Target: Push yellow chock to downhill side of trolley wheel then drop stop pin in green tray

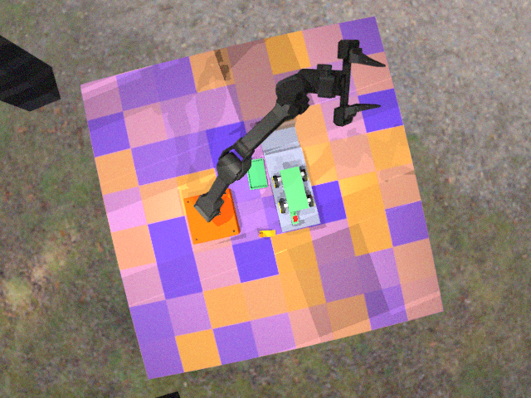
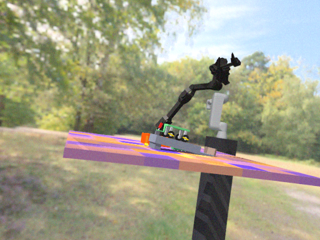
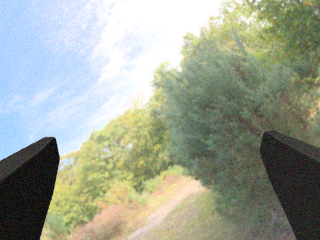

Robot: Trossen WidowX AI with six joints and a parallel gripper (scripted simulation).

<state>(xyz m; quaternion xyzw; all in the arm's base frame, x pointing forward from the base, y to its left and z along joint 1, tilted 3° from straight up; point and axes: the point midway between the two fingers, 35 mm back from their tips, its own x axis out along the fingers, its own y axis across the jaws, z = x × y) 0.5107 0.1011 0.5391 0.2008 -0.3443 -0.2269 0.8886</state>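
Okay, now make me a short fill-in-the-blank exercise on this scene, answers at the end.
1. The stop pin has a ____ head.
2. The trolley stands on the ____.
3. The tray beside the ramp is coloured ____.
4. The gripper has its fingers spread ____.

Missing words: red; ramp; green; apart.

So past the gripper it's basically all outdoors: blurry green and yellowish trees, with blue sky and bright white cloud beside them. Down low, between its fingers, there's a pale dirt path by some grass, all in soft daylight.
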